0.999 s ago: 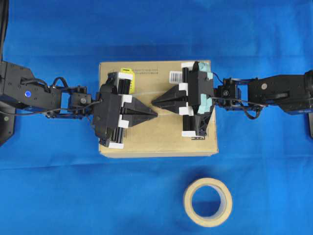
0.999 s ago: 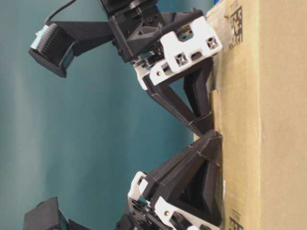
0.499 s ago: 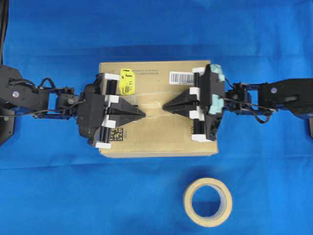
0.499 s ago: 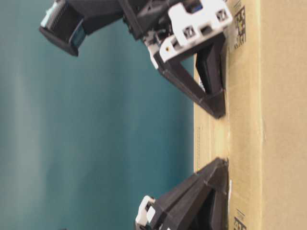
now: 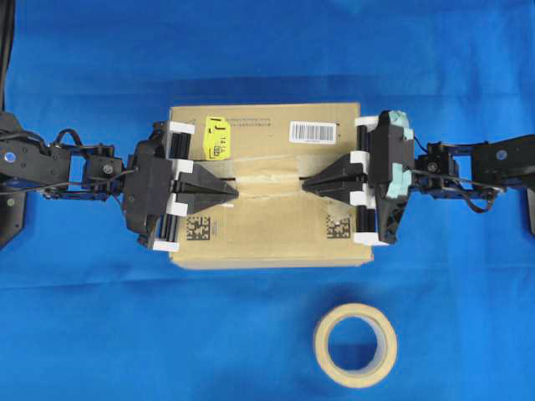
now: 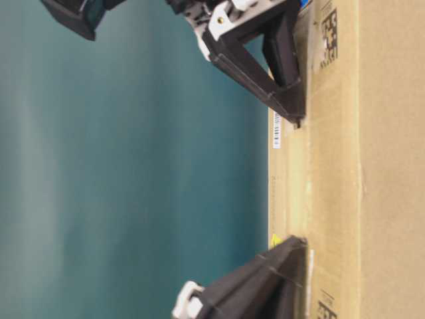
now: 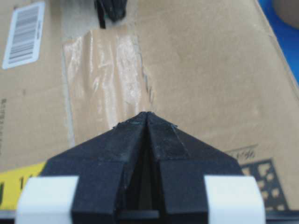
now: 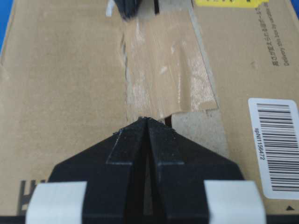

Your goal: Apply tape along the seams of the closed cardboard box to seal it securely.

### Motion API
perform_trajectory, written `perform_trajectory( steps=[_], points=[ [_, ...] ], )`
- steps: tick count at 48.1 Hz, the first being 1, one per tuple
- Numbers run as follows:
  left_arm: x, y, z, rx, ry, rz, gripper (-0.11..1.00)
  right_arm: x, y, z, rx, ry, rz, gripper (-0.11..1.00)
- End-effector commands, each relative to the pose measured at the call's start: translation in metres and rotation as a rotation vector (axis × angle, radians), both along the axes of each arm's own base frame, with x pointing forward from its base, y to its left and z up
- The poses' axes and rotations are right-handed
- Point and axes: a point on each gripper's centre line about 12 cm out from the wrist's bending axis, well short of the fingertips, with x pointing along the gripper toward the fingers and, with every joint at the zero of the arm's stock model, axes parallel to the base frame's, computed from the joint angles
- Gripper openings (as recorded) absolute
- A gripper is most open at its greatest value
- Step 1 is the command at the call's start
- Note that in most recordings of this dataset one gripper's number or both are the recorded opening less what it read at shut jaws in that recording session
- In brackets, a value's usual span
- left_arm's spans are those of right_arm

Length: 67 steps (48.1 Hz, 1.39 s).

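**Tape laid over the box seam, grippers at either end**

The tape [image 5: 269, 175] lies flat across the seams [image 5: 269, 186] at the centre of the cardboard box [image 5: 267, 238] top. At its 9 o'clock end the left gripper [image 5: 236, 191] rests, jaws pressed together, empty. At 3 o'clock the right gripper [image 5: 304, 185] likewise. A tape roll [image 5: 355, 344] sits at 5 o'clock.

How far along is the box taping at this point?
Done: a piece of tape lies across the seam in the middle of the cardboard box. In hand: the shut left tool and right tool sit at its two ends. Left: the seam beyond the tape's ends looks uncovered.
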Motion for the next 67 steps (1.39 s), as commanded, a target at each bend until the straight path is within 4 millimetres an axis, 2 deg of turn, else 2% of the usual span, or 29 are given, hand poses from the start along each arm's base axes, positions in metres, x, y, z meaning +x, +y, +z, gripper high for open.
perform_trajectory(
  steps=[1,7,13,22,32,40,50,58,67],
  points=[
    [0.008,-0.001,0.034,-0.003,-0.098,-0.001,0.0,0.002,0.002,0.037,-0.01,-0.109,0.013,-0.01],
    [0.005,-0.001,0.064,-0.007,-0.152,-0.004,0.0,-0.008,0.002,0.064,-0.024,-0.167,0.023,0.0],
    [-0.006,-0.001,0.083,-0.011,-0.178,-0.006,0.0,-0.026,0.003,0.084,-0.031,-0.189,0.034,-0.01],
    [-0.037,0.0,0.099,-0.015,-0.186,-0.01,0.0,-0.057,0.003,0.092,-0.035,-0.199,0.043,0.0],
    [-0.072,0.0,0.101,-0.02,-0.205,-0.011,0.0,-0.092,0.003,0.095,-0.04,-0.212,0.054,-0.01],
    [-0.095,0.001,0.097,-0.021,-0.204,-0.014,0.0,-0.118,0.003,0.089,-0.042,-0.221,0.058,0.0],
    [-0.124,0.002,0.079,-0.023,-0.199,-0.014,0.0,-0.143,0.002,0.072,-0.037,-0.212,0.058,0.0],
    [-0.144,0.003,0.061,-0.036,-0.194,-0.009,0.0,-0.153,0.002,0.054,-0.028,-0.177,0.057,0.0],
    [-0.16,0.003,0.043,-0.058,-0.185,0.0,0.0,-0.154,0.002,0.038,-0.021,-0.129,0.053,-0.01]
  ],
)
